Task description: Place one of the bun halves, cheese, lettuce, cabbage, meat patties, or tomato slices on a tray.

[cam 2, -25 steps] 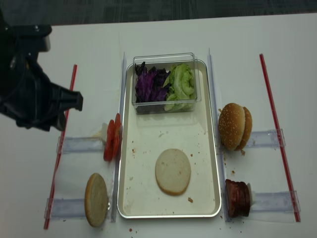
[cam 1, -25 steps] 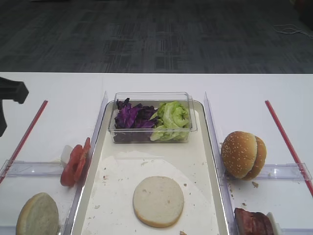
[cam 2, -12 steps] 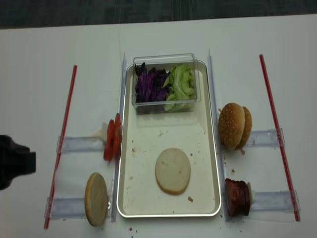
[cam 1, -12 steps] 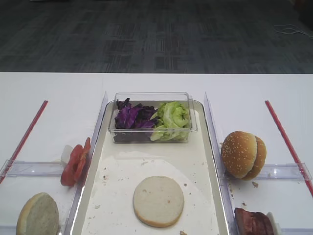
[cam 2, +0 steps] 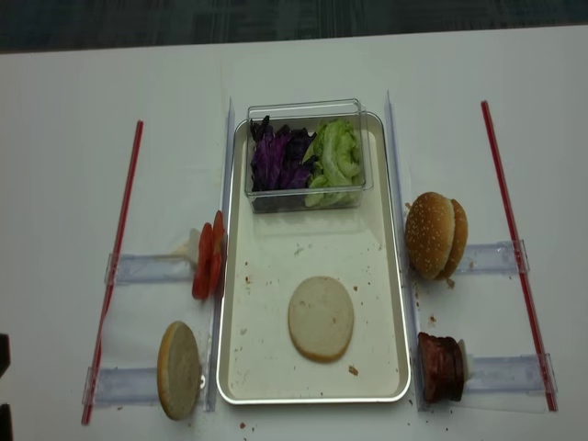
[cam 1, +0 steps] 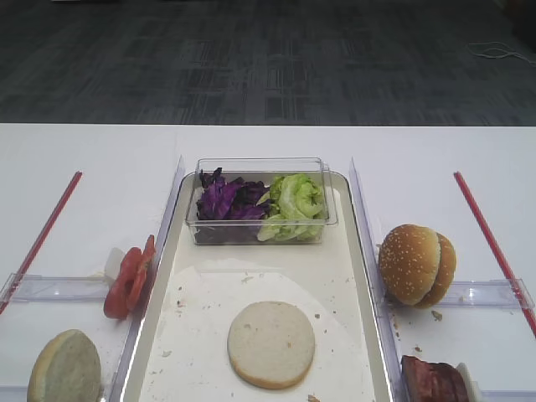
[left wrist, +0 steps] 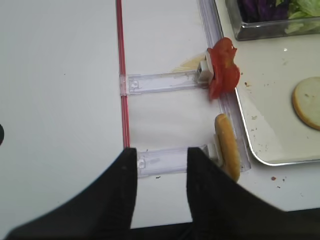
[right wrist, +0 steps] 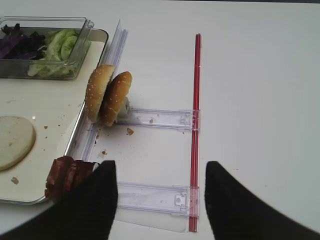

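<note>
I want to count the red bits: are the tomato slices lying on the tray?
No, the tomato slices stand on edge outside the tray, beside its left rim.

The left arm (cam 2: 3, 386) is almost gone from both high views: a second ago it loomed large over the table's far left, then sat as a dark block at the left edge. Now only a sliver shows at the near left corner.
</note>
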Controlling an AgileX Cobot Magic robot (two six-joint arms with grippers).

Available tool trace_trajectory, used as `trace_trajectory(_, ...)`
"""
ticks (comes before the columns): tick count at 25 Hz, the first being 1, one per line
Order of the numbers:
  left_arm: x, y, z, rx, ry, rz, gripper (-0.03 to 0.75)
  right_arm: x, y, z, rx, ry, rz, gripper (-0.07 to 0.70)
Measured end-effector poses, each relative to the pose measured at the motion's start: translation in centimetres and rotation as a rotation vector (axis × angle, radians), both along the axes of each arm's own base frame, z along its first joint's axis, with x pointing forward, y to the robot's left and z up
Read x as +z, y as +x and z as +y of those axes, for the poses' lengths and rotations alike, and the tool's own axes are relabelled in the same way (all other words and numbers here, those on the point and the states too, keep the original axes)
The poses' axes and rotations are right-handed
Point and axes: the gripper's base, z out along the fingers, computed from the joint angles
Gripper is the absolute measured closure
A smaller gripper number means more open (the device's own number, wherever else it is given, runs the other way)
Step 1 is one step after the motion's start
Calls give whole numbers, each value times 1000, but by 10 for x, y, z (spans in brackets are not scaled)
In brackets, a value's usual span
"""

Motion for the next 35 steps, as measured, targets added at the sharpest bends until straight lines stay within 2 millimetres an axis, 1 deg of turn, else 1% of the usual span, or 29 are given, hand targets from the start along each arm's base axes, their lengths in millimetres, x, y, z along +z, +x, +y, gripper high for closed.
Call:
trace_trajectory(5, -19, -23, 5, -12, -4, -77, 481, 0, 0, 0, 0, 0, 0, 227)
trace_trajectory(9, -34, -34, 7, -16, -15, -138, 481, 0, 0, 0, 0, 0, 0, 227)
trace_trajectory(13, -49, -39, 9, -19, -20, -178, 481, 0, 0, 0, 0, 0, 0, 227)
trace_trajectory(17, -62, -38, 8, -24, -18, -186, 481, 0, 0, 0, 0, 0, 0, 227)
trace_trajectory(21, -67, -36, 8, -41, 5, -174, 481, 0, 0, 0, 0, 0, 0, 227)
trace_trajectory(35, -67, -36, 8, -46, 14, -177, 481, 0, 0, 0, 0, 0, 0, 227)
